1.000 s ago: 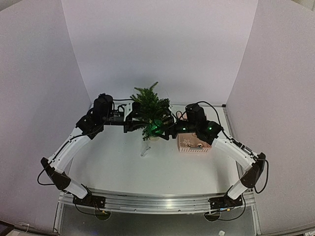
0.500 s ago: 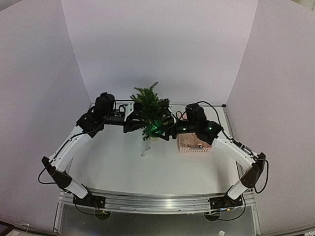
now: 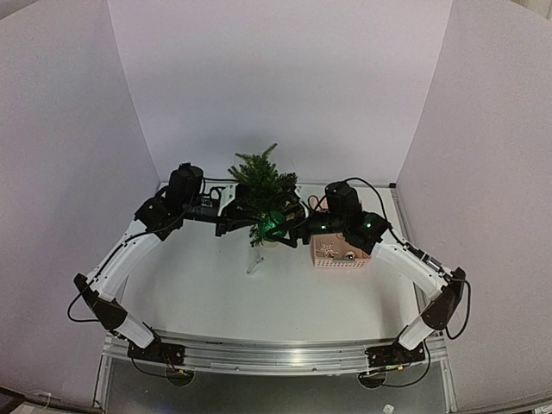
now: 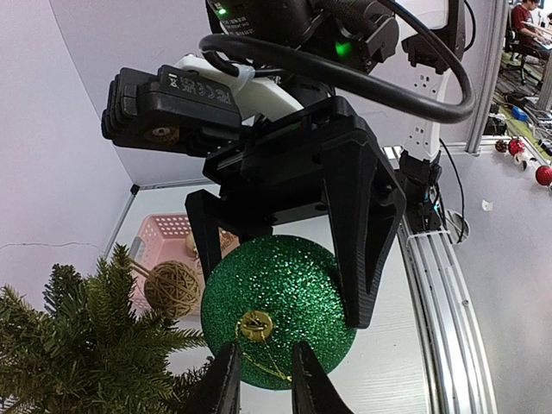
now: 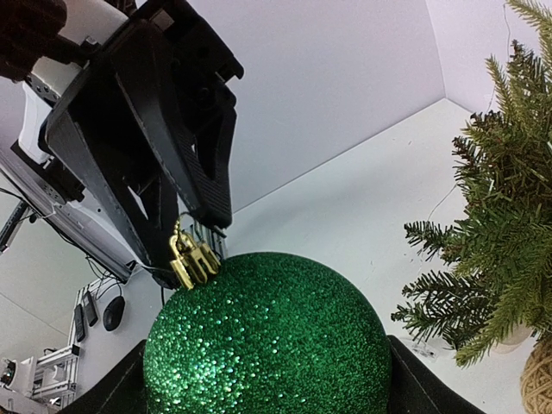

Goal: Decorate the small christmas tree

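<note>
Enclosing table [image 3: 216,293] and tree [image 3: 259,177] stand pale walls [image 3: 276,78].

Top view. The left arm [image 3: 129,250] and the right arm [image 3: 405,259] rise from the near edge of the table [image 3: 207,302] and bend inward toward the tree [image 3: 261,185], which stands upright at mid-rear. The left gripper [image 3: 231,224] and the right gripper [image 3: 291,235] meet at its lower branches, with a green ball [image 3: 272,226] between them. A pink basket [image 3: 341,254] sits just right of the tree, beneath the right arm. The jaws are too small to resolve.
</note>
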Available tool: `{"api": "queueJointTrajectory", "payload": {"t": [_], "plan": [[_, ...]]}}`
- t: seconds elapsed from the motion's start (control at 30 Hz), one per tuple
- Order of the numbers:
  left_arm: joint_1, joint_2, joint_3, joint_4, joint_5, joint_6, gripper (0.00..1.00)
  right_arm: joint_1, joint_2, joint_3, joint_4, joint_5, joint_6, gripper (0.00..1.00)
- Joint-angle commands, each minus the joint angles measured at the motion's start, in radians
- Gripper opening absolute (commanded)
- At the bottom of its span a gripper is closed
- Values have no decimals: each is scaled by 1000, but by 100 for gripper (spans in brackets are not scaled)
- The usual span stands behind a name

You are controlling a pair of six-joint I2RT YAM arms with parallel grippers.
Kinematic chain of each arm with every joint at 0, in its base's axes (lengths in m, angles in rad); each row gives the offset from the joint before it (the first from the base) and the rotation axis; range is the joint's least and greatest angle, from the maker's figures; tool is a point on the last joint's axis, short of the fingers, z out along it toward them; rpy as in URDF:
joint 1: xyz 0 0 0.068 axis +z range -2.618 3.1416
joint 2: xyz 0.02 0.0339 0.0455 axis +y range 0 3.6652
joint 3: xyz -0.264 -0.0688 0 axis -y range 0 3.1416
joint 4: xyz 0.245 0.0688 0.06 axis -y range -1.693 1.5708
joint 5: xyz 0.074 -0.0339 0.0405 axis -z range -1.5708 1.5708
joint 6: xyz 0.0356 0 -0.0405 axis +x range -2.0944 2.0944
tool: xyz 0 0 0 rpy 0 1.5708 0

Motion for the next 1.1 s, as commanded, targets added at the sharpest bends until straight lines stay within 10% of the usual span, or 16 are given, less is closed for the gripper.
{"api": "queueJointTrajectory", "payload": {"t": [0.0,0.37,0.9,1.07], "plan": [[2,-6,44,-4,23,14,19,8,-25,-4,11,-3,-9,37],[2,-17,31,18,8,5,0,8,-23,-7,11,4,-1,37],[2,-42,26,100,-62,-49,0,8,-17,-25,9,12,7,39],[2,-54,2,105,-79,-38,0,8,-8,-13,10,7,15,70]]}}
